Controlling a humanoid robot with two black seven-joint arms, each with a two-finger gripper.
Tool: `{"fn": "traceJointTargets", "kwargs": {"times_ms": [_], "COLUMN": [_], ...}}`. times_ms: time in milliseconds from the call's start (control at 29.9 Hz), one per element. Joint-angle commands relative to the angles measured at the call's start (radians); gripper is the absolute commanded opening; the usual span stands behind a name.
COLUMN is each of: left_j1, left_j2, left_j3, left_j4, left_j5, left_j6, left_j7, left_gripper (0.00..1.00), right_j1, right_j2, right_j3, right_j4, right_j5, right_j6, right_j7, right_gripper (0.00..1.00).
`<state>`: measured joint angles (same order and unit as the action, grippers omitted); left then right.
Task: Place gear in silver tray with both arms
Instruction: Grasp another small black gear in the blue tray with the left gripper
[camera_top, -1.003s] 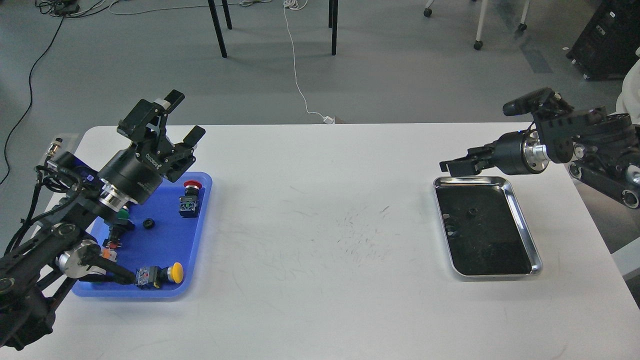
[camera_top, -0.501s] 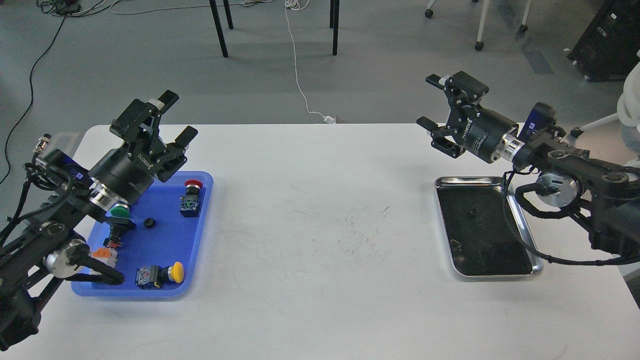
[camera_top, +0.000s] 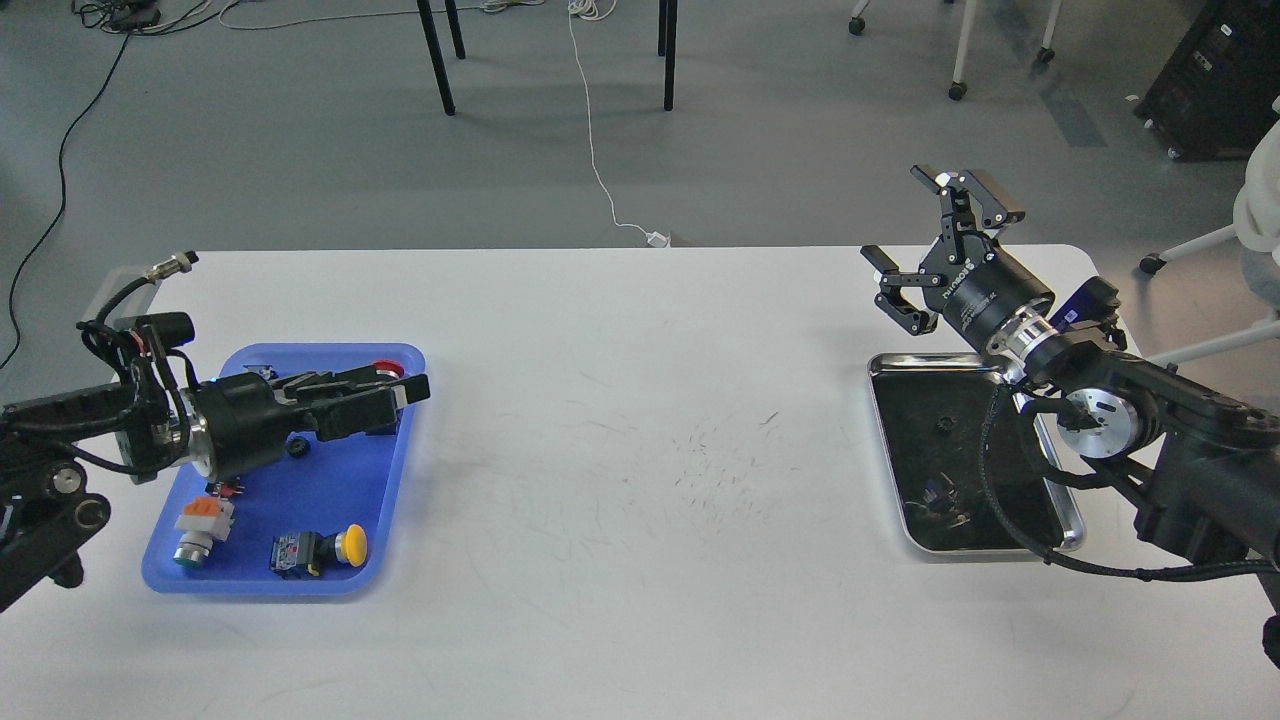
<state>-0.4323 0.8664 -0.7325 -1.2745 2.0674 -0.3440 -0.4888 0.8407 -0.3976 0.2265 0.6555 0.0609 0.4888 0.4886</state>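
Note:
A small black gear (camera_top: 296, 447) lies in the blue tray (camera_top: 395, 500), close under the body of my left gripper. My left gripper (camera_top: 410, 385) lies low and level over the far part of that tray, fingers pointing right. It is wide open and holds nothing. The silver tray (camera_top: 1072, 510) sits at the right with another small black gear (camera_top: 942, 424) on its black floor. My right gripper (camera_top: 915, 240) is open and empty, raised above the silver tray's far edge.
The blue tray also holds a yellow push button (camera_top: 340, 547), an orange and white switch (camera_top: 197, 520) and a red button (camera_top: 385, 368) half hidden behind my left gripper. Bare white table (camera_top: 640, 450) lies between the trays. Chair legs stand beyond the far edge.
My left gripper has dropped from a raised pose to low and level over the blue tray. My right gripper has shifted a little right and turned above the silver tray.

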Motion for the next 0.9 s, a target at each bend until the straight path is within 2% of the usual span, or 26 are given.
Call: {"fn": "traceJointTargets", "kwargs": {"times_ms": [0, 100, 267, 334, 635, 869], "left_j1": [-0.109, -0.202, -0.286, -0.286, -0.273, -0.273], "left_j2": [0.029, 0.037, -0.024, -0.035, -0.055, -0.087], "left_j3": [0.14, 0.283, 0.39, 0.395, 0.417, 0.42], "left_j4": [0.056, 0.098, 0.191, 0.227, 0.276, 0.323], "left_j5": [0.114, 0.114, 0.114, 0.114, 0.114, 0.114], "left_j6": [0.013, 0.029, 0.031, 0.031, 0.031, 0.034], "left_j7": [0.0, 0.0, 0.0, 0.0, 0.0, 0.0], "left_gripper": [0.96, 0.95, 0.95, 0.94, 0.72, 0.66], "right_j1": [0.0, -0.002, -0.002, -0.002, 0.0, 0.001], "right_j2": [-0.004, -0.004, -0.004, -0.004, -0.007, -0.006], "right_j3": [-0.003, -0.003, -0.003, -0.003, -0.003, -0.003], "right_j4": [0.001, 0.001, 0.0, 0.0, -0.002, -0.002], "right_j5": [-0.007, -0.009, -0.01, -0.01, -0.013, -0.013], "right_j6": [0.0, 0.0, 0.0, 0.0, 0.0, 0.0], "right_j7": [0.0, 0.0, 0.0, 0.0, 0.0, 0.0], "right_gripper": [0.98, 0.98, 0.98, 0.98, 0.98, 0.98]}}
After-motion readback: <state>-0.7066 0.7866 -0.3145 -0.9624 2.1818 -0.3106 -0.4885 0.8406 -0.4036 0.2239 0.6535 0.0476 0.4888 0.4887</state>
